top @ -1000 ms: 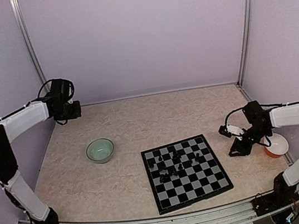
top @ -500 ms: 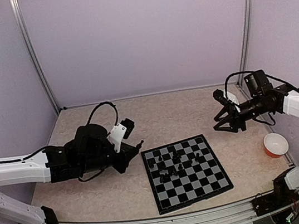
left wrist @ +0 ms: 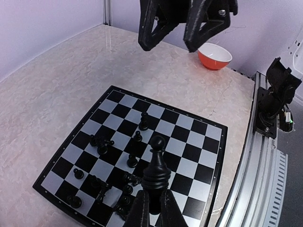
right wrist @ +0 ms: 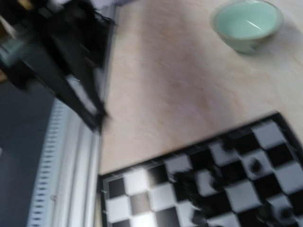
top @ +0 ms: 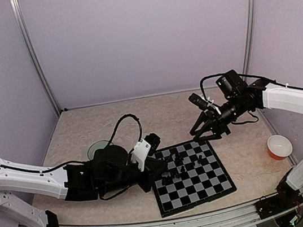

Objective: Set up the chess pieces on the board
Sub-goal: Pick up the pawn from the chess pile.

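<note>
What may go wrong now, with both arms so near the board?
The left gripper pinches its chess piece only at the base; it may tilt or slip.
The other pieces stand crowded on the board; lowering may topple them.
The open right gripper hangs close; the two may collide.

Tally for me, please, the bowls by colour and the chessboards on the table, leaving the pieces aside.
Pale green bowl: 1
Orange bowl: 1
Chessboard: 1
Total: 3
</note>
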Motion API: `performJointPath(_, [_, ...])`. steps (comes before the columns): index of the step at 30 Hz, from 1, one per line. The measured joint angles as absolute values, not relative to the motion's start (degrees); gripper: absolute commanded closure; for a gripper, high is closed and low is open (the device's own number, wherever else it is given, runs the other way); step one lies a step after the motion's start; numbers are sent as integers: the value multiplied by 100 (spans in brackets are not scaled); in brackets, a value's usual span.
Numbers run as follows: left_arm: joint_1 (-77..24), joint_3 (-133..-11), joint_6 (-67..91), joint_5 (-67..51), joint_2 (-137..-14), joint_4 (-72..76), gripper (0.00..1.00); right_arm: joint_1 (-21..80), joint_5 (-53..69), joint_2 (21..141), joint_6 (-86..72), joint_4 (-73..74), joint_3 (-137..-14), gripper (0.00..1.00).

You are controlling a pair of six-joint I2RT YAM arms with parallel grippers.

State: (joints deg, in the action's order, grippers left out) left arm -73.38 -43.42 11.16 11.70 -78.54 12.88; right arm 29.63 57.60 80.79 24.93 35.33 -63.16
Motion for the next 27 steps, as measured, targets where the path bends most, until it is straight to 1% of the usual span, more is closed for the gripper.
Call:
performJointPath(4, [-7343, -4615, 1127, 1258, -8313, 1391, 100, 3315, 5935, 8202, 2408, 3623, -6495, 56])
performJointPath(9, [-7343, -4733, 1138, 1243, -8503, 1610, 100, 3717, 5881, 8324, 2316, 3680, -6547, 58])
performJointPath(17, [-7365, -4840, 1168, 1205, -8595, 1787, 100, 3839, 5808, 8453, 2281, 3706, -6552, 61])
performJointPath(23, [-7371, -4923, 1177, 1122, -8670, 1876, 100, 3872, 5806, 8543, 2272, 3708, -6617, 66])
performJointPath(27, [-7373, -4923, 1188, 1072, -8742, 1909, 100, 3903, 5808, 8621, 2237, 3708, -6619, 71])
